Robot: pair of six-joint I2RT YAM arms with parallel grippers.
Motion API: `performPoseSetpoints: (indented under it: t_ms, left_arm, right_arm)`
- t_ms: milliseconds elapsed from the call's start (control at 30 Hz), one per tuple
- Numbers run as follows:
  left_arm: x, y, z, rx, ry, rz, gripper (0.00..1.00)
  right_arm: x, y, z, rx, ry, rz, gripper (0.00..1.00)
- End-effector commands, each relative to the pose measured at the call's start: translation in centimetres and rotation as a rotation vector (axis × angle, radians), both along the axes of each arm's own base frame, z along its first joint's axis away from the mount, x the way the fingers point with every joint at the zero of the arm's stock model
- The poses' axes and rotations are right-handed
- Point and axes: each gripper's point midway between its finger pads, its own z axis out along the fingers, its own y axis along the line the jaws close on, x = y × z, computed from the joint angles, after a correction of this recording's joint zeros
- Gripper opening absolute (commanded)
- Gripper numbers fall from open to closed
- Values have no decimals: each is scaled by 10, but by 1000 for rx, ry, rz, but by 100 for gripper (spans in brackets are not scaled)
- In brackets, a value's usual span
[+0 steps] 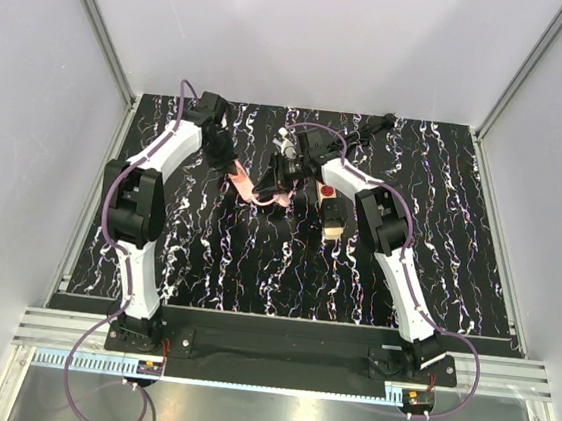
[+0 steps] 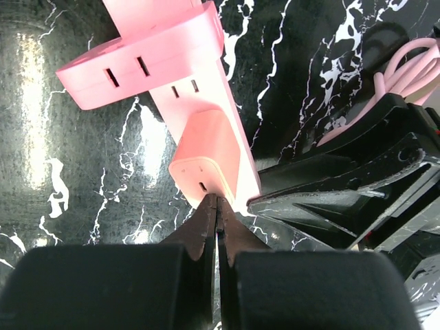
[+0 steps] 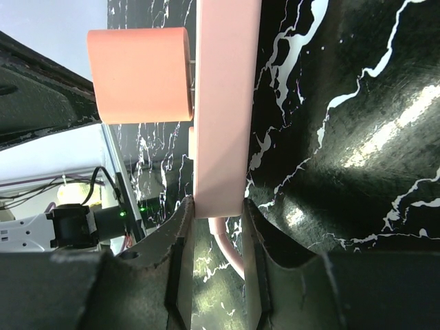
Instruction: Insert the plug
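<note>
- While my left gripper (image 2: 216, 206) has its fingertips pressed together with nothing between them, they bear as one narrow point on the outer face of the plug (image 2: 206, 148); contact sits near the edge of that face, not its middle; judged risk: the tips skid off sideways under load.
- The plug stands on the power strip (image 3: 223, 103) with its prongs entered; the right wrist view shows a thin gap and bare metal between plug body and strip; I judge it not fully seated; an off-centre push could tilt the body and jam or bend the prongs rather than drive them home.
- The power strip is held by one end only, the end where its pink cable (image 2: 405, 62) leaves; the rest reaches out unsupported toward my left arm; whether its far end rests on the table (image 1: 438, 247) I cannot tell; judged risk: pressure on the plug levers the strip round in the grip.
- My right gripper (image 3: 216, 213) is clamped across the strip's narrow width, jaws partway apart on it; the hold is shallow, near the strip's end; if it slips, the strip backs away from the push and the gap stays.
- The cable loops close beside the right fingers; any correction there could snag it.
</note>
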Motion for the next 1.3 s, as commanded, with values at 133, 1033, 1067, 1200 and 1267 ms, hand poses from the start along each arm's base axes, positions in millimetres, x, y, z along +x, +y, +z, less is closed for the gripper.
performPoseSetpoints:
  t_ms: [133, 1033, 1067, 1200, 1267]
  left_arm:
    - [25, -5, 28, -19, -127, -34, 9]
    - [-10, -10, 25, -7, -68, -144, 0]
    - [-13, -6, 1, 39, -24, -131, 0]
    - [-22, 2, -47, 73, 64, -106, 0]
    - [-24, 3, -51, 79, 72, -94, 0]
  right_arm:
    - [-23, -2, -16, 25, 176, 24, 19]
    - [-59, -1, 9, 91, 344, 17, 0]
    - [-59, 0, 11, 98, 341, 22, 0]
    - [-62, -1, 10, 108, 356, 28, 0]
    - [-60, 0, 12, 121, 339, 31, 0]
